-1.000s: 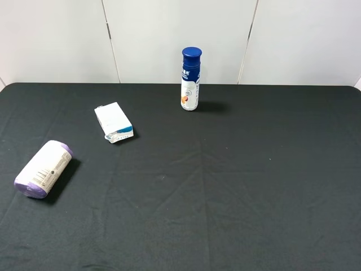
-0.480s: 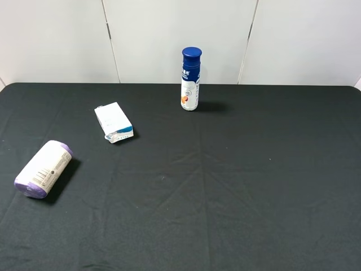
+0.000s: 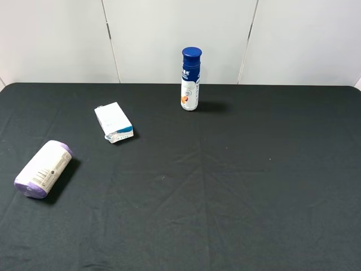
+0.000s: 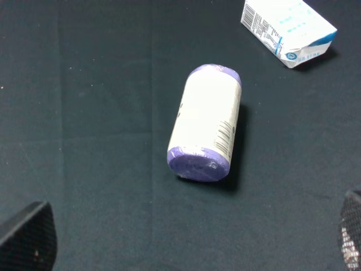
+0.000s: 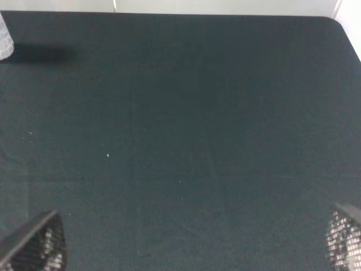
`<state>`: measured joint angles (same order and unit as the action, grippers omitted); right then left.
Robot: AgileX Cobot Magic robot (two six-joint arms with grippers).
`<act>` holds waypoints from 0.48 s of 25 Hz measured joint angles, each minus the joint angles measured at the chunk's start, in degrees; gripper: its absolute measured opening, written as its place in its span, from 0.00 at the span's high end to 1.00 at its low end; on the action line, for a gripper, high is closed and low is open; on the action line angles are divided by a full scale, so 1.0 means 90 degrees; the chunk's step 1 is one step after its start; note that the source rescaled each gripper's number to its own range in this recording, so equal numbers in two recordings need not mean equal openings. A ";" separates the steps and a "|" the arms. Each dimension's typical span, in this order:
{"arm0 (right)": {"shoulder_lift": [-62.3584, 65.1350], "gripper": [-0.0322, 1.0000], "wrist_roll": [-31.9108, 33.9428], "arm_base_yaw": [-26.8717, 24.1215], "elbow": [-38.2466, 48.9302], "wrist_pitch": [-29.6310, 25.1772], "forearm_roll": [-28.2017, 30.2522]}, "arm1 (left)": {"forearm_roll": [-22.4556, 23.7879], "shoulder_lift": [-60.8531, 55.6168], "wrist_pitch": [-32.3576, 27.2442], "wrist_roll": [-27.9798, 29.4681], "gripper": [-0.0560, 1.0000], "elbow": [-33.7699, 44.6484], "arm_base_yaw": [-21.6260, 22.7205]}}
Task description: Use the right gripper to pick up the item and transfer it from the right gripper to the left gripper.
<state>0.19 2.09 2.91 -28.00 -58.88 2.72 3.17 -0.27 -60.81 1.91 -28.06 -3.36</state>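
The item [image 3: 43,168], a stout cylinder with lilac ends and a cream barcode label, lies on its side at the table's left. It also shows in the left wrist view [image 4: 206,121]. The left gripper [image 4: 189,248] hangs above it, open and empty, with only its two black fingertips [image 4: 28,237] showing at the frame's corners. The right gripper [image 5: 189,243] is open and empty over bare black cloth on the right side, with its fingertips [image 5: 36,243] far apart. Neither arm appears in the exterior high view.
A small white-and-blue carton [image 3: 114,122] lies behind and to the right of the item, and shows in the left wrist view [image 4: 287,25]. A tall white bottle with a blue cap [image 3: 190,79] stands at the back centre. The table is covered in black cloth [image 3: 237,186].
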 joint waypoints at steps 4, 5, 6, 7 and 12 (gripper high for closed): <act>0.0000 0.00 0.0000 0.0000 0.0000 0.0000 0.0000 | 0.0006 0.0000 0.0000 0.0000 0.00 0.0000 0.0000; 0.0000 0.00 0.0000 0.0000 0.0000 0.0000 0.0000 | 0.0006 0.0000 0.0000 0.0000 0.00 0.0000 0.0000; 0.0000 0.00 0.0000 0.0000 0.0000 0.0000 0.0000 | 0.0006 0.0000 0.0000 0.0000 0.00 0.0000 0.0000; 0.0000 0.00 0.0000 0.0000 0.0000 0.0000 0.0000 | 0.0006 0.0000 0.0000 0.0000 0.00 0.0000 0.0000; 0.0000 0.00 0.0000 0.0000 0.0000 0.0000 0.0000 | 0.0006 0.0000 0.0000 0.0000 0.00 0.0000 0.0000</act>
<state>0.19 2.09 2.91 -28.00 -58.88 2.72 3.23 -0.27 -60.81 1.91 -28.06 -3.36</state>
